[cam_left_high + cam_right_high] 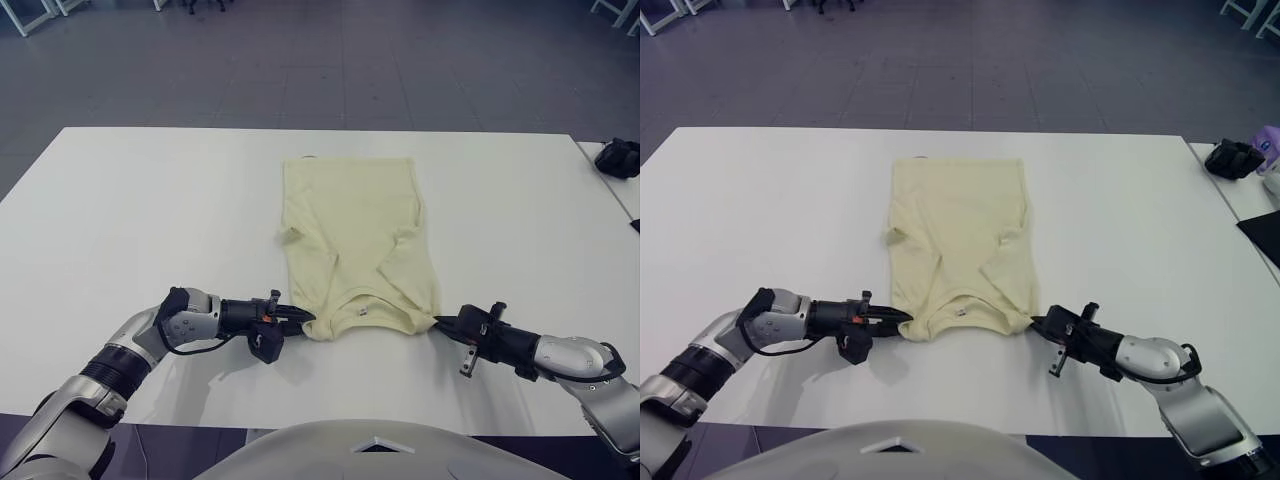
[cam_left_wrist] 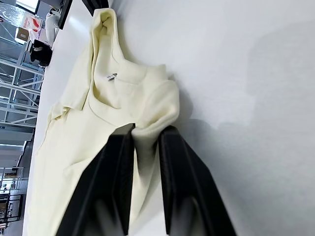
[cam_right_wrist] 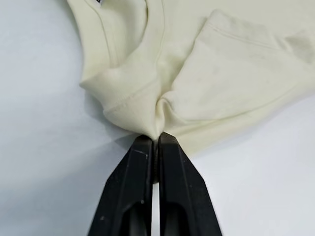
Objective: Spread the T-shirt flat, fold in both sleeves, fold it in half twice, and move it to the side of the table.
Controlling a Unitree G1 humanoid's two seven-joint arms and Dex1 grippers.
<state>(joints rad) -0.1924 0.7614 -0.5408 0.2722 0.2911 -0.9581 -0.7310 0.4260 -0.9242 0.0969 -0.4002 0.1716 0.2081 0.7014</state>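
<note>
Your T-shirt (image 1: 350, 230) is soft, matt knit cloth with stitched hems. Under it, the table (image 1: 150, 220) looks smooth, white and faintly glossy. The left tool (image 2: 147, 129) and right tool (image 3: 155, 137) each have 2 smooth, black, plastic-looking fingers.

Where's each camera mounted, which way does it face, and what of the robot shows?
Left eye view: on the head, looking forward and down at the table and T-shirt; left arm and right arm show.
Right eye view: same head, same scene and arms, shared with the left eye.
Left wrist view: left wrist, looking along the left end effector, shut on the T-shirt's near corner.
Right wrist view: right wrist, looking along the right end effector, pinching the other near corner.
</note>
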